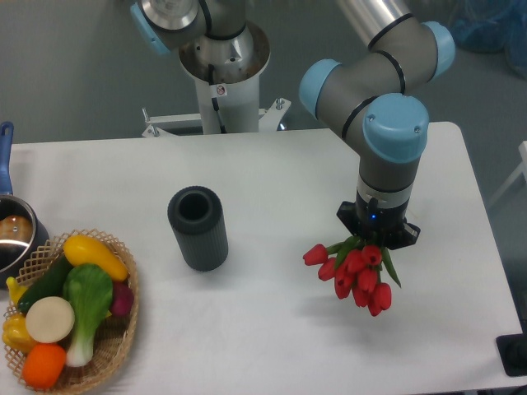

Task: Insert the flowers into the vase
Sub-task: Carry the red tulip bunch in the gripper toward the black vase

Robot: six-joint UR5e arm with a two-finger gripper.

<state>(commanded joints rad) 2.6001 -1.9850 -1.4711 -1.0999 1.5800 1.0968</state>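
The flowers (356,274), a bunch of red tulip buds with green leaves, hang at the right of the table with their heads pointing down and towards the camera. Their stems run up into my gripper (372,243), which is shut on them; the black gripper body and the blue-capped wrist above hide its fingers. A faint shadow lies on the tabletop under the bunch, so it is off the surface. The vase (198,228), a dark grey ribbed cylinder, stands upright left of centre with its round mouth open, well to the left of the flowers.
A wicker basket (115,350) of toy vegetables sits at the front left corner. Behind it, at the left edge, is a metal pot (12,239) with a blue handle. The arm's base (222,74) stands beyond the table's far edge.
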